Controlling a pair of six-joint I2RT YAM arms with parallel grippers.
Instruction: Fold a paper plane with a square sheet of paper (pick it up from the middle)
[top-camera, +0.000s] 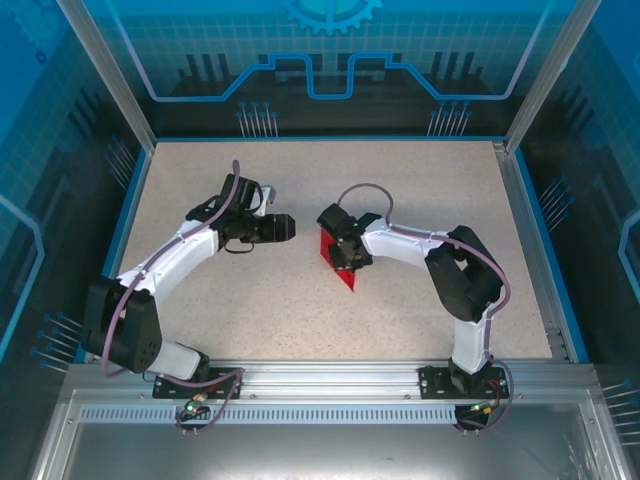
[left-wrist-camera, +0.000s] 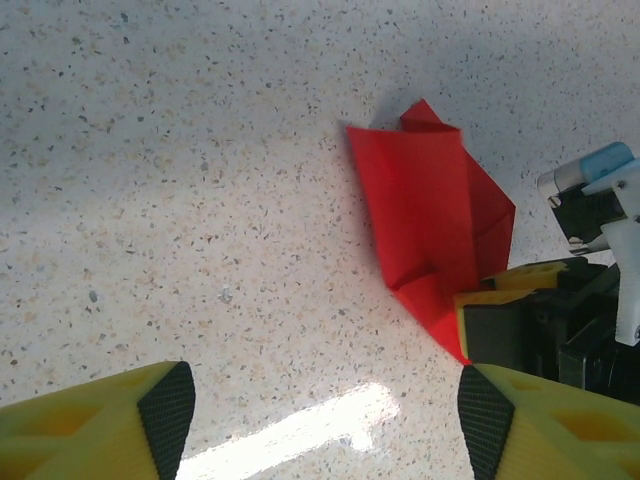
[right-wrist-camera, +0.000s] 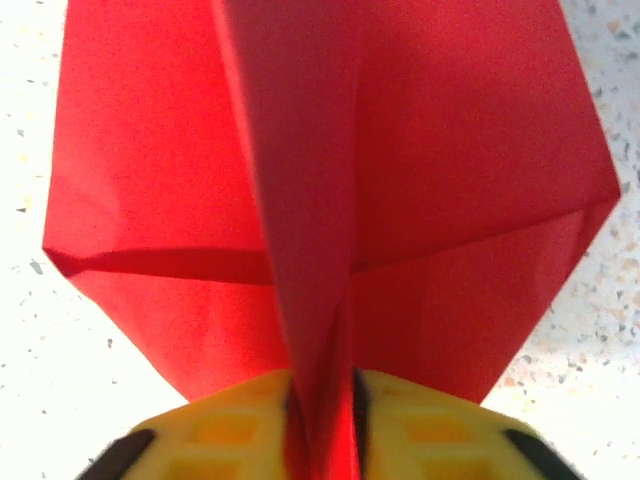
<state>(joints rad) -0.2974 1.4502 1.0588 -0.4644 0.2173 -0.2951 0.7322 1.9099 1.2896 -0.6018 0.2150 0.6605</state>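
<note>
Matt, creased paper plane (left-wrist-camera: 430, 215) lies on a smooth, faintly glossy speckled table (top-camera: 290, 320).

A speckled beige table (top-camera: 300, 300) lies mid-frame. Blue patterned panels (top-camera: 330, 60) stand at the top, a grey metal rail (top-camera: 330, 375) at the bottom

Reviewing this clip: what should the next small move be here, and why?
Probably the right gripper should ease open and lift off the paper plane. Its fingers pinch the centre crease, and the wings already spread to either side with creased edges. The left gripper hangs open over the table, apart from the paper, so it looks ready for release rather than another fold.
</note>
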